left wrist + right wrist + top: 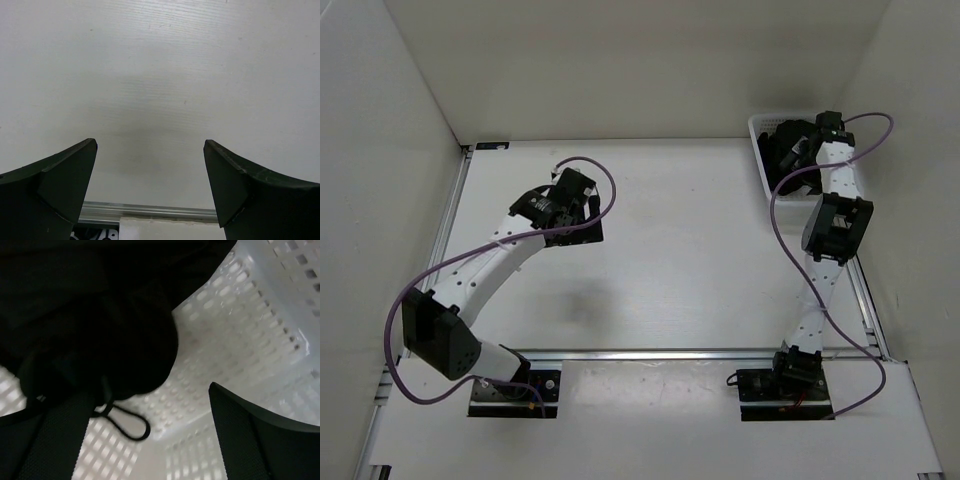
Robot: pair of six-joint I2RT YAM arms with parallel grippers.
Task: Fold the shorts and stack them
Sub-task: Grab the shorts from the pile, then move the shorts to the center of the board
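Observation:
The black shorts lie bunched inside the white mesh basket, a loop of thin drawstring hanging from them. In the top view the shorts fill the basket at the far right corner. My right gripper reaches down into the basket, open, its left finger beside the fabric and nothing clamped between the fingers. My left gripper hovers open over bare white table, and the top view shows it at the left centre, far from the shorts.
White walls enclose the table on three sides. An aluminium rail runs along the near edge by the arm bases. Purple cables loop off both arms. The right arm stretches along the table's right edge.

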